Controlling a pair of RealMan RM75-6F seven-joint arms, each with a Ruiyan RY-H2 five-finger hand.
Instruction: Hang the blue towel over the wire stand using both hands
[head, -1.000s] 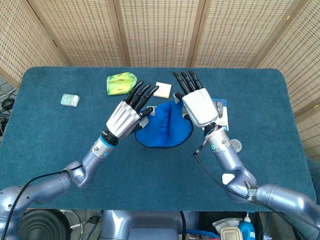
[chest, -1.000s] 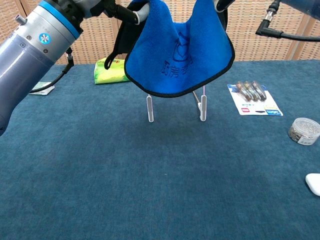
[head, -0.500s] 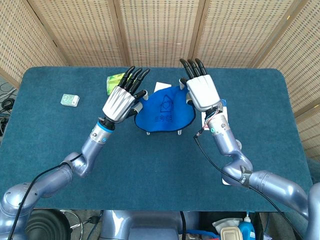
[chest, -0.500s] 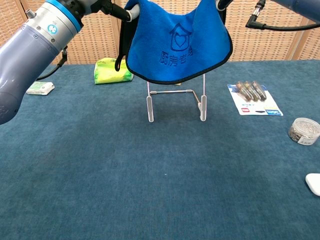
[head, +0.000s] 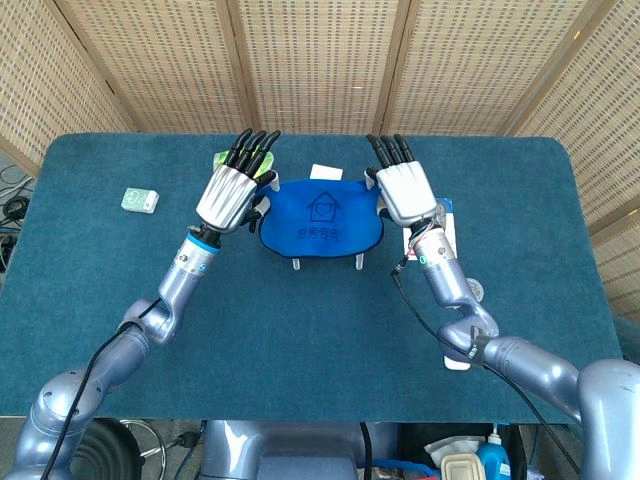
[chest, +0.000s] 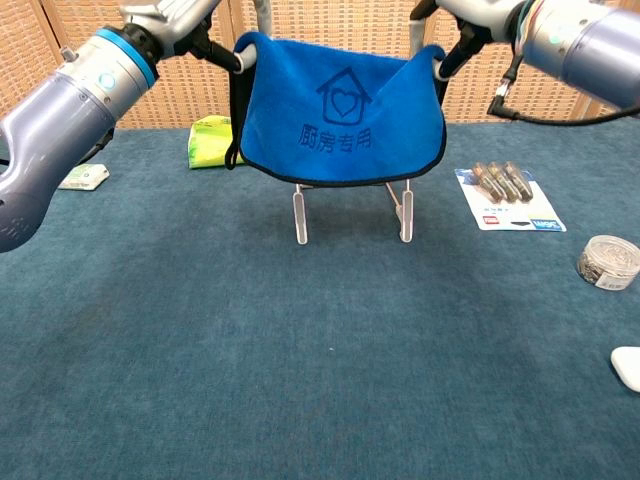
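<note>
The blue towel (head: 320, 222) (chest: 342, 115), printed with a house and heart, hangs spread out between my two hands. My left hand (head: 228, 193) pinches its left top corner; in the chest view only that hand's wrist and lower fingers (chest: 190, 30) show. My right hand (head: 403, 192) (chest: 462, 18) pinches the right top corner. The wire stand (chest: 352, 212) sits under and behind the towel, with its two feet (head: 327, 263) poking out below the hem. Its top bar is hidden by the cloth, so contact cannot be told.
A green packet (chest: 222, 141) and a white pad (head: 325, 172) lie behind the stand. A small box (head: 140, 200) is at far left. A battery card (chest: 508, 198), a round tin (chest: 608, 262) and a white object (chest: 628, 366) sit on the right.
Both hands moved away from me and lower with the towel. The towel now hangs spread flat, facing the chest camera, over the stand instead of high in front of it.
</note>
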